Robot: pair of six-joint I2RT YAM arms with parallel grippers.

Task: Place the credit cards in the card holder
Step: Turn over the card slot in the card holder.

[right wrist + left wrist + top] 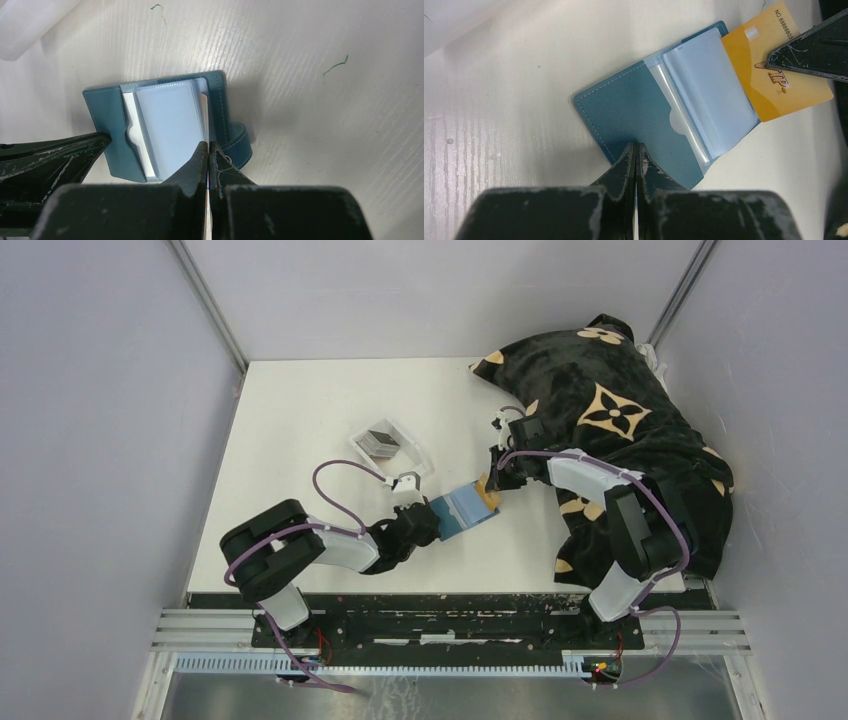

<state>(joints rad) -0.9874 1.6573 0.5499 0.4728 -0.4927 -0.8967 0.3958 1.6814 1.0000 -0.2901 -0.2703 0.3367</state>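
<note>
- The wallet (624, 107) is lying open like a book on the table (320, 400), inner side up, between the two grippers.
- The left gripper (636, 150) is reaching in at the wallet's left half. Its fingers are pressed together on the edge of the teal cover, pinning that flap.
- Clear sleeves (711, 90) are lying stacked on the wallet's right half, beside the spine.
- The right gripper (209, 147) is coming in at the wallet's right side. Its fingers are closed tight on the gold card (769, 90), which shows between them only as a thin edge in the right wrist view.
- The gold card is sitting at the wallet's right edge. One long edge is tucked just under the outer edge of the sleeves, and most of the card is sticking out past the wallet. Which pocket it is entering I cannot tell.
- The tab (240, 142) is curling out from under the wallet's right cover, just beside the right fingers.
- A clear tray (415, 448) is resting on the table beyond the wallet and to its left, near it but apart.
- Dark cards (380, 440) are sitting in that tray.
- A black cushion (610, 410) with tan flower marks is lying right of the wallet and beyond it, partly under the right arm.
</note>
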